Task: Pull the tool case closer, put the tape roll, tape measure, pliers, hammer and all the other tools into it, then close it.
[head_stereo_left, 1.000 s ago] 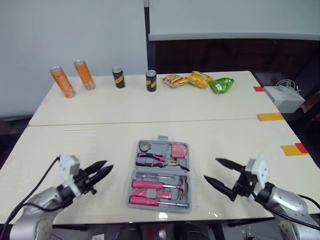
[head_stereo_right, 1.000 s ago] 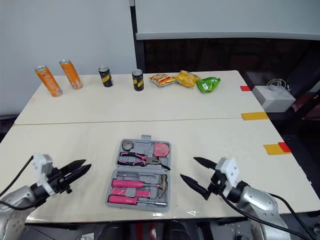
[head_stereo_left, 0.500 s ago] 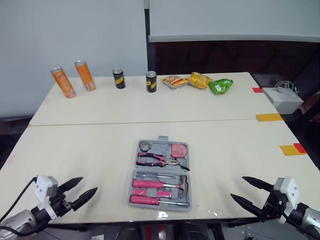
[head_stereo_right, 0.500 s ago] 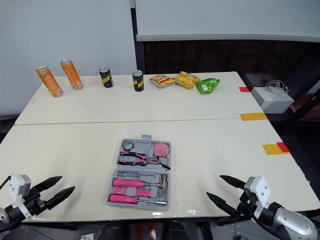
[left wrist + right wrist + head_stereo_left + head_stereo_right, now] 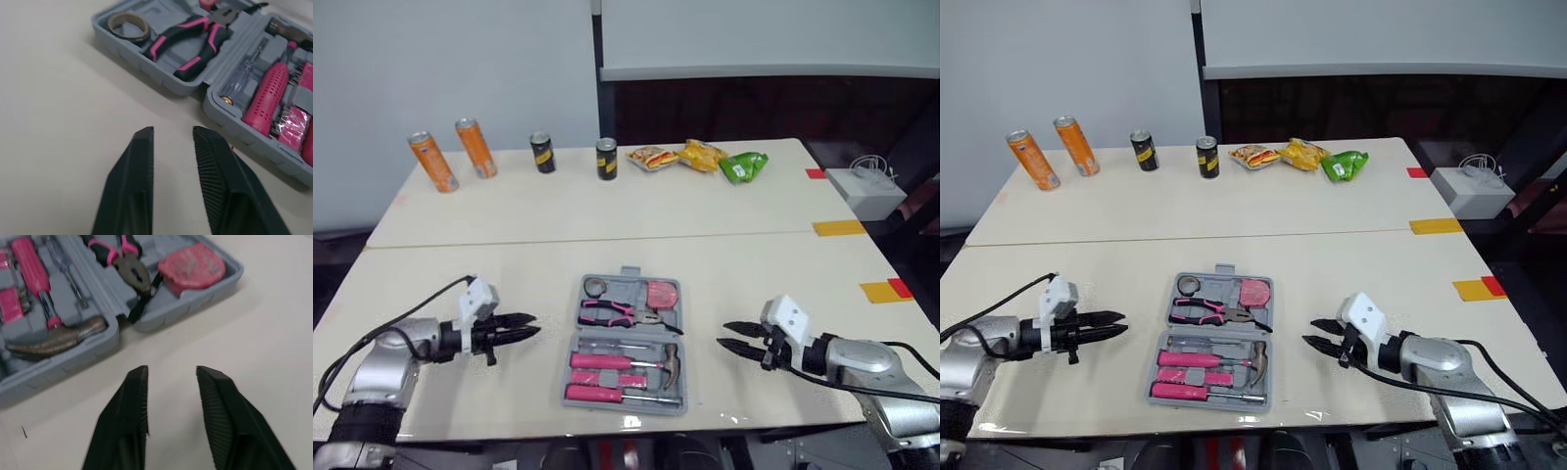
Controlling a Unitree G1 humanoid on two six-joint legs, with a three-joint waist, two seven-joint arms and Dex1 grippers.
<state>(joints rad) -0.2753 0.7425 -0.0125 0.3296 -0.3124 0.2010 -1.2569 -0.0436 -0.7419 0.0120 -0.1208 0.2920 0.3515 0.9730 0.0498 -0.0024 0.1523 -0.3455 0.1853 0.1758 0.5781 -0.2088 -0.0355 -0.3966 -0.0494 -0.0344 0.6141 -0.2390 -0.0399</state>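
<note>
The tool case (image 5: 628,343) lies open and flat in the lower centre of the frame, on the pale counter (image 5: 783,264), with both halves facing up. The far half holds the tape roll (image 5: 597,287) at its left corner, the pliers (image 5: 617,313) with pink and black handles in the middle, and the pink tape measure (image 5: 663,294) at the right. The near half holds the hammer (image 5: 671,360), its head toward the right side, and the pink-handled screwdrivers (image 5: 605,360) lying across in their slots.

The left gripper (image 5: 533,325) is at the lower left of the frame, low over the counter and near the left side of the case, with its tips pointing to it. Its two fingers (image 5: 134,166) are a little apart and there is nothing between them. The right gripper (image 5: 722,334) is at the lower right, near the right side of the case, and also points toward it. Its fingers (image 5: 129,406) stand apart with a narrow gap and hold nothing. Neither gripper touches the case.

In the upper left of the frame stand two orange cans (image 5: 433,162) and two dark cans (image 5: 542,154). Three snack bags (image 5: 703,155) lie at the upper centre. A white box (image 5: 867,194) is at the right edge.
</note>
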